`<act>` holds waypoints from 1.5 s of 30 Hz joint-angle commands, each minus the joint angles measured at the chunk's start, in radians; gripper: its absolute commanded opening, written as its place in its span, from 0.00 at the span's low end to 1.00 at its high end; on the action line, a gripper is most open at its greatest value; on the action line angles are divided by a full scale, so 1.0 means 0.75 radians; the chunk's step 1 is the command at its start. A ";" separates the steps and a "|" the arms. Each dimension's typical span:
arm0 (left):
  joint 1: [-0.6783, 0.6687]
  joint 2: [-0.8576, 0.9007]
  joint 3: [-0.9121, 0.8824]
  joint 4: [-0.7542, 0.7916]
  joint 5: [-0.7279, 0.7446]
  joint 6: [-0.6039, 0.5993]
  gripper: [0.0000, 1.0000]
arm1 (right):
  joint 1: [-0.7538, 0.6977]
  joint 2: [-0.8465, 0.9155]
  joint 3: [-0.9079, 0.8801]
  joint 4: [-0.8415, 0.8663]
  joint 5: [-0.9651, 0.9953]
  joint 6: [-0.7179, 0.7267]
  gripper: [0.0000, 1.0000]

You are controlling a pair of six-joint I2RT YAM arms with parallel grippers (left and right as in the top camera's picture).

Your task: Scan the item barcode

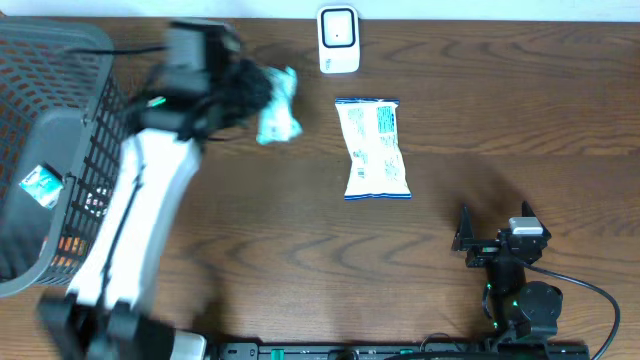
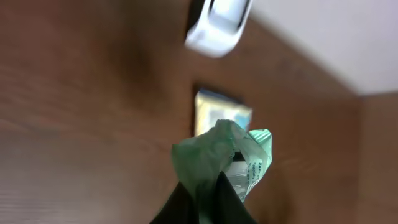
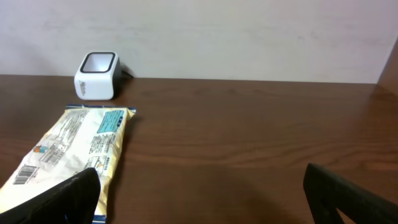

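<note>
A crumpled pale green packet (image 1: 278, 105) hangs above the table, left of the scanner, with my left gripper (image 1: 248, 92) shut on its end. In the left wrist view the green packet (image 2: 221, 155) is pinched between the dark fingers of the left gripper (image 2: 208, 202), and the white scanner (image 2: 217, 25) lies beyond it. The scanner (image 1: 339, 40) stands at the table's back edge. My right gripper (image 1: 495, 225) rests near the front right, open and with nothing in it. In the right wrist view its fingers (image 3: 62, 199) stand wide apart, facing the scanner (image 3: 96, 74).
A white and blue snack bag (image 1: 374, 148) lies flat mid-table below the scanner, also seen as the bag (image 3: 68, 155) and the bag (image 2: 221, 115). A dark mesh basket (image 1: 60, 60) with more items stands at the left edge.
</note>
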 commanded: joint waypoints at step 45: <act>0.954 -0.359 0.106 -0.187 -0.674 0.231 0.97 | 0.010 -0.004 -0.002 -0.006 0.010 0.014 0.99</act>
